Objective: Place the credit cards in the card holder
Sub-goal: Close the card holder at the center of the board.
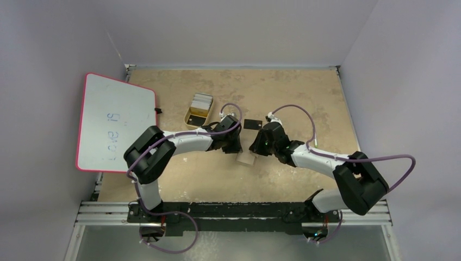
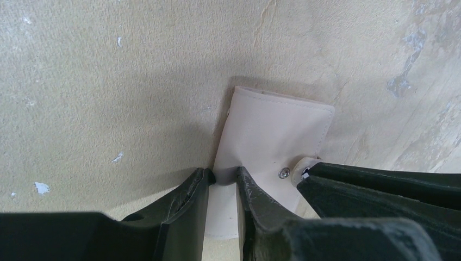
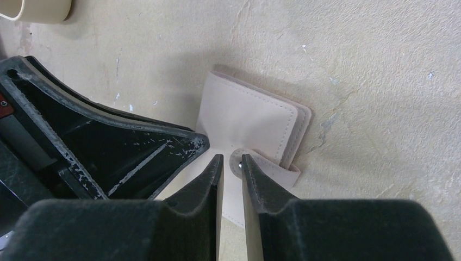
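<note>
Card holder point(image 1: 247, 159), a pale, stitched, leather-like bifold, lies folded on the rough table point(image 1: 293, 92), nearer the arms than the tray point(image 1: 188, 118). Left gripper point(image 2: 224, 176) pinches its edge, likely to brace it. Right gripper point(image 3: 231, 160) is poised over the snap tab point(image 3: 272, 167), apparently to pull it open.

The card holder point(image 1: 246, 159) lies on the counter point(image 1: 293, 92) near its middle, and over it the left gripper point(image 1: 232, 144) comes from the left and the right gripper point(image 1: 260, 145) from the right, their tips close together. Just behind them a single card point(image 1: 253, 124) lies flat on the counter. Further left and behind stands a tray point(image 1: 188, 117) with a stack of credit cards point(image 1: 202, 101) in it, and left of the tray a whiteboard point(image 1: 114, 122) lies over the counter's left edge.
</note>
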You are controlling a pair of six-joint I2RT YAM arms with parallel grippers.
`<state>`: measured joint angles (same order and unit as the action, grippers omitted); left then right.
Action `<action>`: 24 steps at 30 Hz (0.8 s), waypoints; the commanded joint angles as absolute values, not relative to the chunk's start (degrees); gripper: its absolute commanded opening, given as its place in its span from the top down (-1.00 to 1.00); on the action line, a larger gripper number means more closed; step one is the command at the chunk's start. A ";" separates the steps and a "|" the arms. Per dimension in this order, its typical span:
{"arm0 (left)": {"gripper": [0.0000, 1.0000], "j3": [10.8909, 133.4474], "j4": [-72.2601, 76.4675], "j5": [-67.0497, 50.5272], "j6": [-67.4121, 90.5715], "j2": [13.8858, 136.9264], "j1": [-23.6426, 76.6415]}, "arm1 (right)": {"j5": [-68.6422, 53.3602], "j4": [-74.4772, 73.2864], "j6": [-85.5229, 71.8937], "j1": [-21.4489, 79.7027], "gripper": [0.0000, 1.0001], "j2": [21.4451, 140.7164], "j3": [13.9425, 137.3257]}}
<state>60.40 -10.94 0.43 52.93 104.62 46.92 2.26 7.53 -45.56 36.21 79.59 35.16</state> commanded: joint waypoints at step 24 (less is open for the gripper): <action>0.53 58.98 -11.60 1.85 53.60 106.96 47.29 | 2.41 6.05 -46.76 35.86 0.53 78.16 35.28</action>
<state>60.53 -11.05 0.43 53.01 104.66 46.92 3.40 3.95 -46.04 36.21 76.60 34.89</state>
